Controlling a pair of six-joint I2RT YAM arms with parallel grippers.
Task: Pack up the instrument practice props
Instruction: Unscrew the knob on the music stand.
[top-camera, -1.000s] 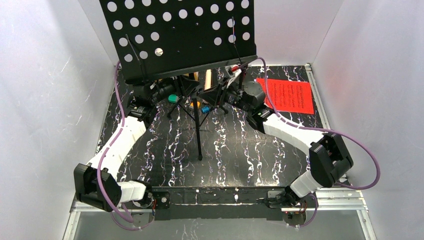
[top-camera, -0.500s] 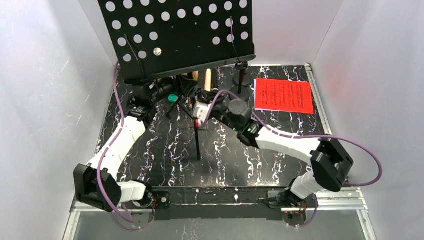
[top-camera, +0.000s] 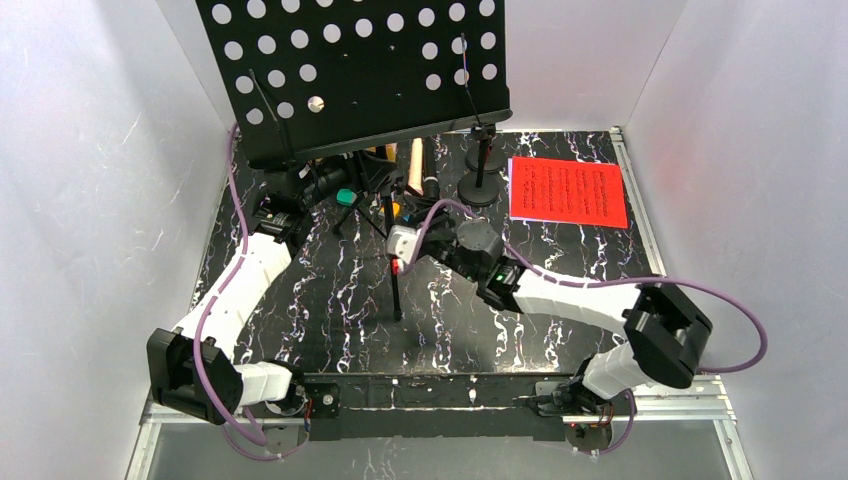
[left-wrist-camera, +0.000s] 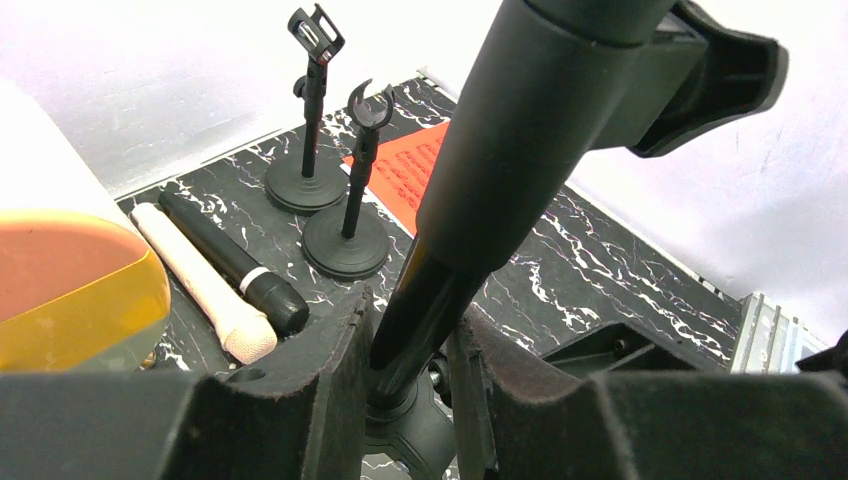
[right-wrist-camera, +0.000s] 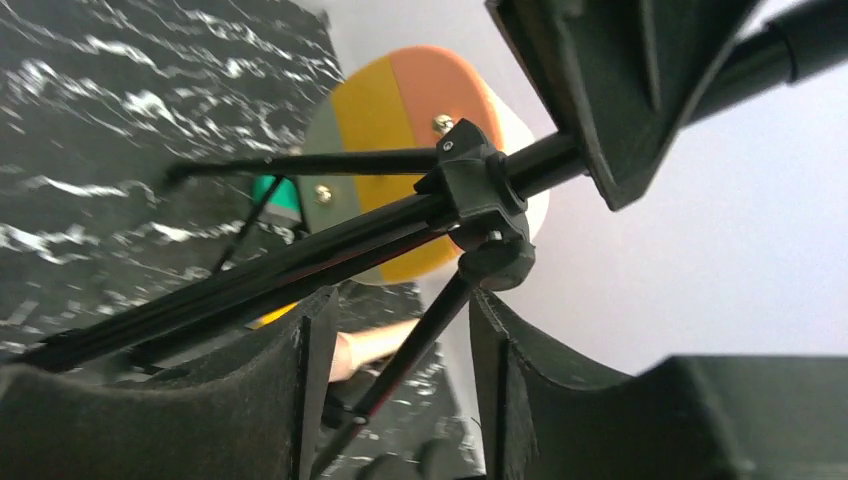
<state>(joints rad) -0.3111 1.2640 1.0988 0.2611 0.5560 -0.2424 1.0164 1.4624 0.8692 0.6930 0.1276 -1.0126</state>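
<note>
The black perforated music rack (top-camera: 360, 70) stands at the back on its tripod legs (top-camera: 397, 285). My left gripper (top-camera: 350, 183) is shut on the rack's pole (left-wrist-camera: 440, 250) just above the tripod hub. My right gripper (top-camera: 398, 245) is open, its jaws on either side of a thin tripod leg (right-wrist-camera: 415, 345) without touching it. A red sheet-music page (top-camera: 568, 192) lies flat at the back right. A cream microphone (left-wrist-camera: 205, 285) and a black microphone (left-wrist-camera: 235, 265) lie side by side behind the rack. Two round-based mic holders (left-wrist-camera: 345, 230) stand next to them.
A rounded orange, yellow and green object (right-wrist-camera: 400, 130) sits by the tripod hub, close to my left gripper. White walls (top-camera: 730, 150) close in the black marbled table (top-camera: 330, 300) on the left, right and back.
My right arm has swung left and nearer, from the mic holders at the back to the tripod legs. The left gripper has kept hold of the pole.
</note>
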